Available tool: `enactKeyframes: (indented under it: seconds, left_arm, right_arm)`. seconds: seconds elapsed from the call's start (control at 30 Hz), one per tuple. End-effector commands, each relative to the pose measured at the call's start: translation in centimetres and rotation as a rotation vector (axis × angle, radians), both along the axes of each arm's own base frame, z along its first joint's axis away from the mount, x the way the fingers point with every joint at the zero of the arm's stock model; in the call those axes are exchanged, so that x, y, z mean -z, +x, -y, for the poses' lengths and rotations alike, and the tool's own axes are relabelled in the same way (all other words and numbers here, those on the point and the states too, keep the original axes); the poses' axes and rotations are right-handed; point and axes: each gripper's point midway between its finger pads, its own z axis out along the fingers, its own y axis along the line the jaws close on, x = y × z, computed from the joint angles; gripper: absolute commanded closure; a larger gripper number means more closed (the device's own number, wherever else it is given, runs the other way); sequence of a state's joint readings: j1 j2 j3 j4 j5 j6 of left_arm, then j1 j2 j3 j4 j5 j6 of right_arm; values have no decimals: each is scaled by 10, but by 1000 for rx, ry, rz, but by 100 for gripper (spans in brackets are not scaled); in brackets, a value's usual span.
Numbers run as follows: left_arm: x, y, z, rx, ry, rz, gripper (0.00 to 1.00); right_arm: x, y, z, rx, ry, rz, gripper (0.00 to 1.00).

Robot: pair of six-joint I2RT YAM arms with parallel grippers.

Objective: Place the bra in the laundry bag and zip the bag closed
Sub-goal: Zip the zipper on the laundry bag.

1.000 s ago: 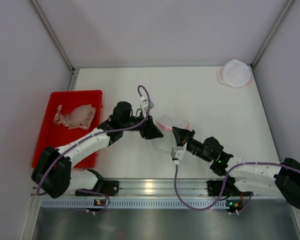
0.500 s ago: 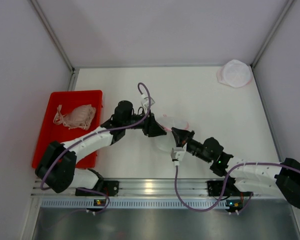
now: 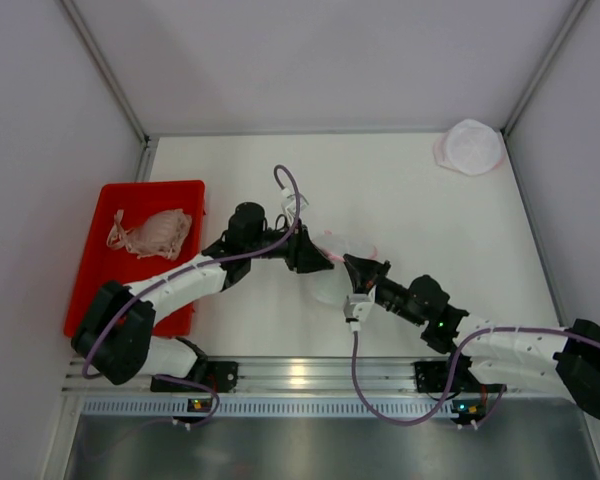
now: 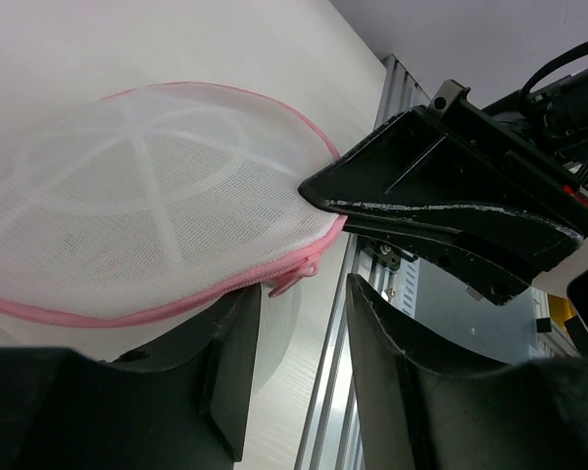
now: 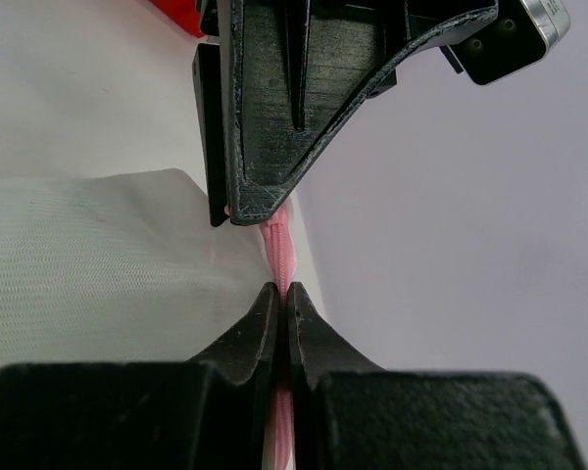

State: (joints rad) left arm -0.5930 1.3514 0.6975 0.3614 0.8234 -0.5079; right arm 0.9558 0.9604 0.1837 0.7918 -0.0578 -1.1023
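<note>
Bra stays bundled in the red tray at the counter's nine o'clock. Left pincer, spread, has crept up to the mesh laundry bag; right pincer stays pinching its pink zipper tape, so unzipping looks imminent.

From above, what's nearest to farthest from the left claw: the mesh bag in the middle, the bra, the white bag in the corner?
From the left gripper:
1. laundry bag, at its fingertips, mid-table.
2. bra, in the red tray, left.
3. white bag, far right corner.
</note>
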Motion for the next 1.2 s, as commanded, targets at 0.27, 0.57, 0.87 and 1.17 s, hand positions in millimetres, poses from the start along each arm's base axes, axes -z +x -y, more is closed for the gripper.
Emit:
enactKeyframes:
  seconds: [0.27,0.57,0.87,1.17]
  left_arm:
    - [-27,0,7,37,-84,40,75]
    - [-12,-12,-8,44,-60,-35,95]
    - [17,-7,-31,28,38,-48,100]
    - [16,0,-32,50,77,-1,100]
  right_arm:
    - [-24,-5,-14,-47,55,36,100]
    - [-27,0,-2,0,64,57,100]
    - [-24,8,13,7,45,75,100]
    - [-17,12,14,-39,-19,54,73]
